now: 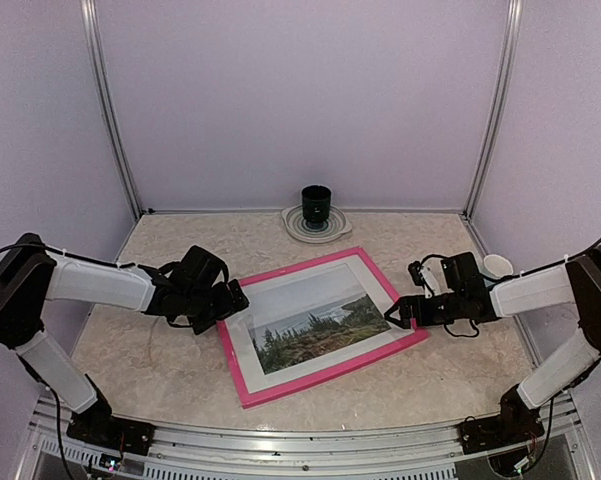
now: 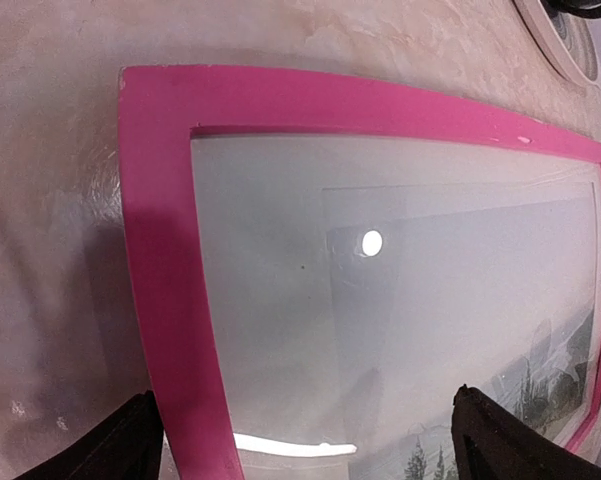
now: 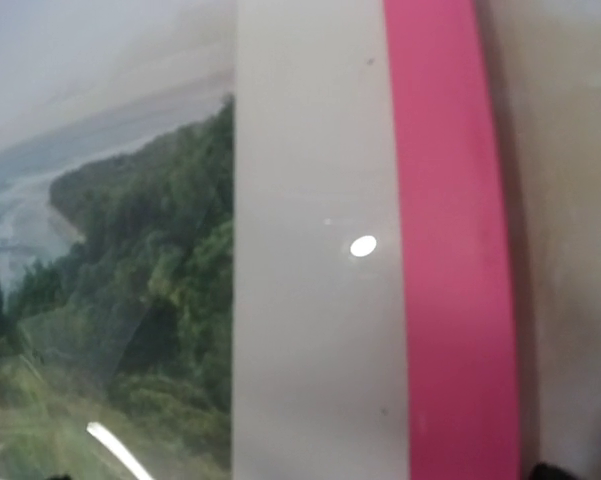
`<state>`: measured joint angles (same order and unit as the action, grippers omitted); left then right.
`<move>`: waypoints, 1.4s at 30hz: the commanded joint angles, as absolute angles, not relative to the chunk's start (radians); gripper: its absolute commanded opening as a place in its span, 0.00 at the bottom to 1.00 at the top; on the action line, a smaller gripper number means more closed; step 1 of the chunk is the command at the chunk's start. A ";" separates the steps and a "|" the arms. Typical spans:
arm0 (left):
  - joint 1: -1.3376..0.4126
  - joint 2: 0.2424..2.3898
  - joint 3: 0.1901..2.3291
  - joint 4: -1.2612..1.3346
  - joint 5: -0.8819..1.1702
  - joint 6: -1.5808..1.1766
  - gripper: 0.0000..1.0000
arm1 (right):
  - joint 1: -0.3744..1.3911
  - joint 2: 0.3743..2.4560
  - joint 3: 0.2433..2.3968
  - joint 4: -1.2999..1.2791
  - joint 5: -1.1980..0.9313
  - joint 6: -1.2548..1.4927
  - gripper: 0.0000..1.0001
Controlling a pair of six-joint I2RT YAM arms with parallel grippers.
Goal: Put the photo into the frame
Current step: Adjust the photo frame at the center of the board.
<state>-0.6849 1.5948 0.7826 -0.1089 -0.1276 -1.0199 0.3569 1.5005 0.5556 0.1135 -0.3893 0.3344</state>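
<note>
The frame (image 1: 330, 372) lies flat on the table, bright pink front up, turned at a slant. Behind its glass the photo (image 1: 315, 330), a landscape of dark trees and water, sits inside a white mat (image 1: 280, 300). My left gripper (image 1: 235, 300) hovers low over the frame's left corner, open, holding nothing. In the left wrist view its fingers (image 2: 120, 450) straddle the pink rim (image 2: 165, 250) and the glass. My right gripper (image 1: 400, 310) is open over the frame's right edge. The right wrist view shows the photo (image 3: 130, 280), the mat (image 3: 310, 300) and the rim (image 3: 450, 250) close below.
A black cup (image 1: 316, 203) stands on a pale round plate (image 1: 292, 226) at the back of the table, just beyond the frame. A small white object (image 1: 497, 265) lies by the right wall. Lilac walls close in the left, right and back sides.
</note>
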 commanded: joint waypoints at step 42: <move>-0.533 1.969 1.221 -0.074 -0.007 -0.839 0.99 | 0.407 1.289 0.401 0.080 -0.381 0.443 0.99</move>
<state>-0.5396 1.9667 1.2221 -0.1028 -0.0341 -0.8494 0.3954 1.3113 0.3958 0.1123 -0.4072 0.4397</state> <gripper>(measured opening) 0.989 0.993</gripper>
